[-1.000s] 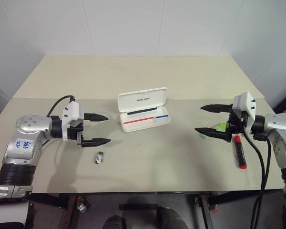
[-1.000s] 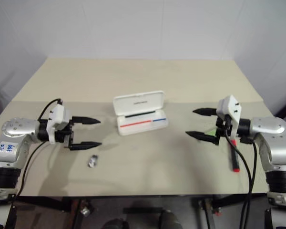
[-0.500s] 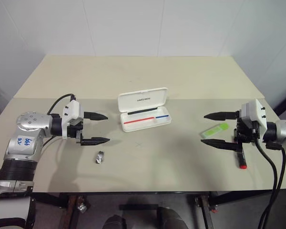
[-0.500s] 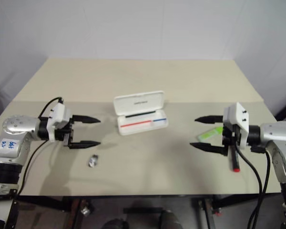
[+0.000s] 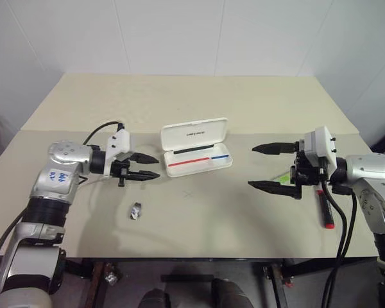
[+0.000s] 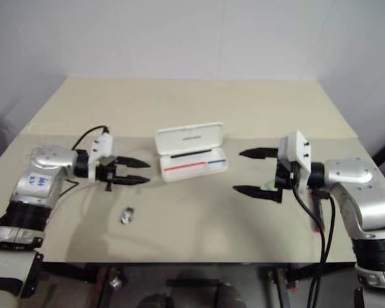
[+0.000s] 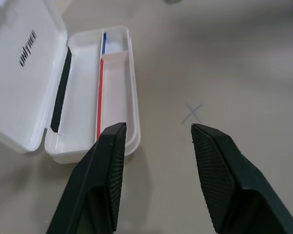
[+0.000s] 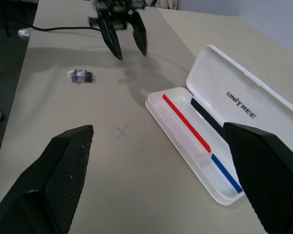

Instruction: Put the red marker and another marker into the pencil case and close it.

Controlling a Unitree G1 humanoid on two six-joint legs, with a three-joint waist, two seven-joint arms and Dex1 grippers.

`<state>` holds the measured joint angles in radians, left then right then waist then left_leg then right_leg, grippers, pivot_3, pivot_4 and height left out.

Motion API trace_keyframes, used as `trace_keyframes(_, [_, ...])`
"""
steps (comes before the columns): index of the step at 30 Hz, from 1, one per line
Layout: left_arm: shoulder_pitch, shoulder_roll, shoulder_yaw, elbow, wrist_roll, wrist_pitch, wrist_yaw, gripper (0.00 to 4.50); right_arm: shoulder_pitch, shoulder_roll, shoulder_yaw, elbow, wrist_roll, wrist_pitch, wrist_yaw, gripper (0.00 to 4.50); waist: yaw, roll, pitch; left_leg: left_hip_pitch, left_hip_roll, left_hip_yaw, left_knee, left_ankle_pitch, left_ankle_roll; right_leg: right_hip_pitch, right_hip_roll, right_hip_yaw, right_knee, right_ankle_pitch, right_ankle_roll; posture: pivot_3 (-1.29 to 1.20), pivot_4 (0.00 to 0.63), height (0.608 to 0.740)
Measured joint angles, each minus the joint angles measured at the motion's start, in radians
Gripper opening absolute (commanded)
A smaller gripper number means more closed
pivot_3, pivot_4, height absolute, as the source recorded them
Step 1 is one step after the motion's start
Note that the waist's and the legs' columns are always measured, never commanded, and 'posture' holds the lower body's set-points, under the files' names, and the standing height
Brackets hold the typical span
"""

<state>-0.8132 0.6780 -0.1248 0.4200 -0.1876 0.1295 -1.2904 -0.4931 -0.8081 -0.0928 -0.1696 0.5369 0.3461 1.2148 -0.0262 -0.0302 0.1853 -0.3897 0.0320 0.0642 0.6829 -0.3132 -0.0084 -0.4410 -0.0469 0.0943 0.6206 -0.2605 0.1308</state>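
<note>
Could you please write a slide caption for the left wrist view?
Left gripper with parted fingers at the near end of the open flat white plastic pencil case on the beige table.

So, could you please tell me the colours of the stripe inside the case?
Red and blue stripe, clearest in the right wrist view.

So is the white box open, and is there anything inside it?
Open and empty. The case has its lid tipped back, and its tray holds no marker, just a red and blue stripe. The red marker lies on the table.

Silver-grey arms with black joint rings, white wrist blocks, black tapered cross-hatched jaws; black cables loop along both forearms; blue handwritten marks on the left arm
</note>
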Motion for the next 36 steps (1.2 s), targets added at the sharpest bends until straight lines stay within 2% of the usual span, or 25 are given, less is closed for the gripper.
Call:
trace_keyframes(4, [-0.083,-0.06,-0.079,0.064,0.093,0.002,0.038,2.22,0.002,0.003,0.007,-0.012,0.002,0.006,-0.002,4.5,0.0,0.0,0.0,-0.001,0.0,0.0,0.0,0.0,0.0,0.0,0.0,0.0,-0.001,0.0,0.0,0.0,0.15,0.74])
trace_keyframes(13, [-0.178,-0.157,-0.154,0.158,0.209,0.033,0.104,2.22,0.008,0.0,0.001,-0.031,0.007,0.021,-0.02,4.5,-0.001,0.0,0.0,0.0,0.0,0.0,0.0,0.0,0.0,0.0,0.001,0.0,0.0,0.0,0.0,0.0,0.15,0.74])
trace_keyframes(30, [-0.178,-0.182,-0.21,0.226,0.315,0.06,0.14,2.22,0.086,-0.016,-0.073,-0.138,0.062,0.073,-0.101,4.5,-0.002,0.0,0.0,0.0,0.0,0.0,0.0,0.0,0.0,0.0,0.0,0.001,0.0,0.0,0.0,0.0,0.15,0.74])
trace_keyframes(31, [-0.179,-0.185,-0.21,0.233,0.316,0.055,0.14,1.87,0.087,-0.016,-0.073,-0.144,0.065,0.075,-0.106,4.5,-0.002,0.0,0.0,0.0,0.0,0.0,0.0,0.0,0.0,0.0,0.0,0.001,0.0,0.0,0.0,0.0,0.15,0.74])
trace_keyframes(33, [-0.188,-0.186,-0.209,0.259,0.318,0.039,0.148,1.44,0.087,-0.016,-0.073,-0.146,0.068,0.077,-0.115,4.5,-0.002,0.0,0.0,0.001,0.0,0.0,0.0,0.0,0.0,0.0,0.0,0.001,-0.001,0.0,0.0,0.0,0.15,0.74])
trace_keyframes(36, [-0.202,-0.188,-0.209,0.297,0.326,0.01,0.155,0.46,0.087,-0.017,-0.076,-0.148,0.071,0.085,-0.121,4.5,-0.003,0.0,0.0,0.002,0.0,0.001,0.0,0.0,0.0,0.0,0.001,0.001,-0.001,0.0,0.0,0.0,0.15,0.74])
